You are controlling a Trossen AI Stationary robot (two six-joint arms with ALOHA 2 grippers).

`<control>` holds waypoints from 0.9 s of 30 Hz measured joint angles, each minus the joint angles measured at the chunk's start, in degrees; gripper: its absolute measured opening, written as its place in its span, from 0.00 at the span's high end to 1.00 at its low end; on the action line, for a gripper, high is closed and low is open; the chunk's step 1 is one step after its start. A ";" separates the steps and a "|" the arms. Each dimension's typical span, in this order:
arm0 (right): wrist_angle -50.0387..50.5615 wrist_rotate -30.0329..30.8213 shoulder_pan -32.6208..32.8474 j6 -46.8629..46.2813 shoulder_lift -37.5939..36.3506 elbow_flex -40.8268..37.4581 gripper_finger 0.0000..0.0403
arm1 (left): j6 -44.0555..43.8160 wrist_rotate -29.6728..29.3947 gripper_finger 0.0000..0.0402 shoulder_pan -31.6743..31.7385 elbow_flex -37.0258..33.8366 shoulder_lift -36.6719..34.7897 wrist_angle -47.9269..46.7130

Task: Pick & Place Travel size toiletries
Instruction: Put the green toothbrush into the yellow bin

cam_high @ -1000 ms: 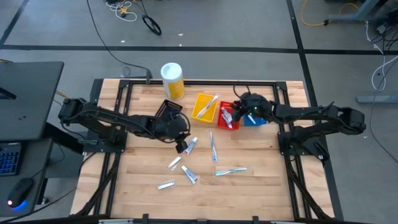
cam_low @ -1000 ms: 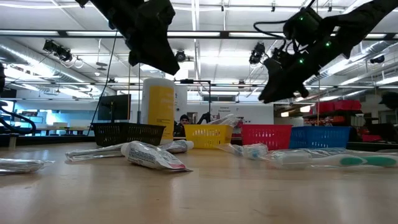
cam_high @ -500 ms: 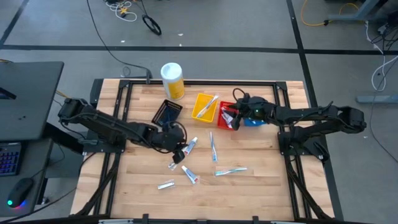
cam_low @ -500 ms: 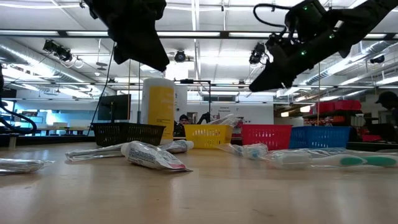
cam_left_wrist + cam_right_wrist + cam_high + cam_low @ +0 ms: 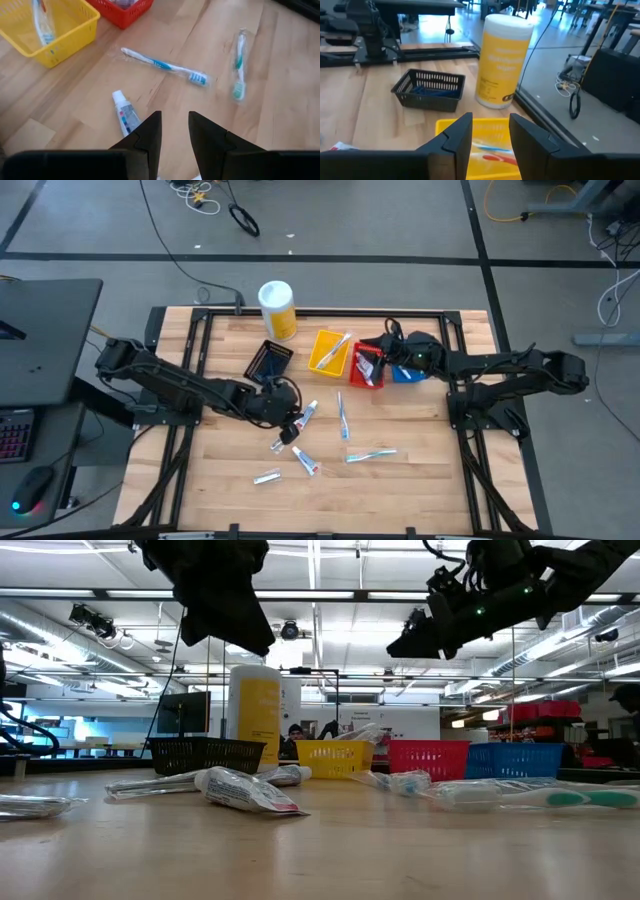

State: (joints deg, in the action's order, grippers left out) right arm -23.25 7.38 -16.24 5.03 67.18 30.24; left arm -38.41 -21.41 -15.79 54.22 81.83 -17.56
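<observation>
Small white toothpaste tubes (image 5: 307, 414) (image 5: 305, 461) and slim toothbrushes (image 5: 343, 413) (image 5: 372, 454) lie flat and scattered on the wooden table. My left gripper (image 5: 287, 410) hovers partly open above the table, just left of the nearest tube (image 5: 126, 113); two toothbrushes (image 5: 165, 66) (image 5: 239, 62) lie beyond it. My right gripper (image 5: 386, 357) is partly open, held high over the red tray (image 5: 366, 370), and holds nothing. The right wrist view looks over the yellow tray (image 5: 485, 131), which holds a toothbrush. The red tray holds a few items.
Four small trays stand in a row at the far side: black (image 5: 268, 361), yellow (image 5: 330, 352), red, and blue (image 5: 407, 373). The tall yellow canister (image 5: 277, 310) stands behind them. More tubes (image 5: 266, 476) (image 5: 282, 442) lie toward the near edge.
My left gripper has moved from beside the black tray toward the near edge and is still moving over the scattered tubes. My right gripper has risen above the red tray and tipped from pointing down toward level. The toiletries on the table have not moved.
</observation>
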 joint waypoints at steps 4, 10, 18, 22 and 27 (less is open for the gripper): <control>-1.09 -0.03 -0.74 -0.04 0.00 0.00 0.66 | 1.19 0.09 0.74 0.01 0.11 2.56 2.73; -1.08 -0.01 -1.08 -0.04 1.09 -0.02 0.66 | 1.41 -2.62 0.74 0.84 -0.02 7.87 4.35; -0.59 -0.14 -1.32 -1.11 2.62 -0.04 0.66 | -0.44 -2.33 0.74 3.20 -0.02 12.03 6.16; -1.02 -0.14 -1.40 -1.18 3.39 0.00 0.66 | 3.05 0.07 0.73 4.03 0.00 12.18 8.11; -1.42 -0.42 -1.42 -2.77 4.65 -0.06 0.66 | 3.32 2.32 0.69 5.23 0.00 12.93 11.55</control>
State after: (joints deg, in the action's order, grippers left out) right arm -24.67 6.97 -17.65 2.26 71.83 30.18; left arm -35.09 -19.09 -10.57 54.22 94.77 -6.00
